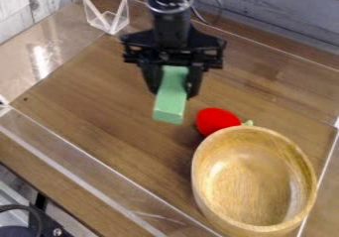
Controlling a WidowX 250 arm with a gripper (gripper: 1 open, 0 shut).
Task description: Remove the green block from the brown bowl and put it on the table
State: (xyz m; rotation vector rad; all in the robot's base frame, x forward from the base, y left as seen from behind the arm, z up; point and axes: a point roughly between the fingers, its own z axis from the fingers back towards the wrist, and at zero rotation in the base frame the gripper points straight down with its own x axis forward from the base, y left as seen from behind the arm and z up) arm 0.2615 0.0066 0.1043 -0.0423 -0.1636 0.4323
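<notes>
Green block (171,94) gripped in partly open pincer (173,74), up-left of brown bowl (255,179) and apart from it, long axis running near upright in view, lower end toward viewer, upper end hidden between dark fingers, fingertips indistinct, height above table (99,102) unclear.

1 green block (169,94); 1 brown bowl (255,179); 1 red rounded object (215,120); 1 table (99,97); 1 robot arm (171,28)
</notes>
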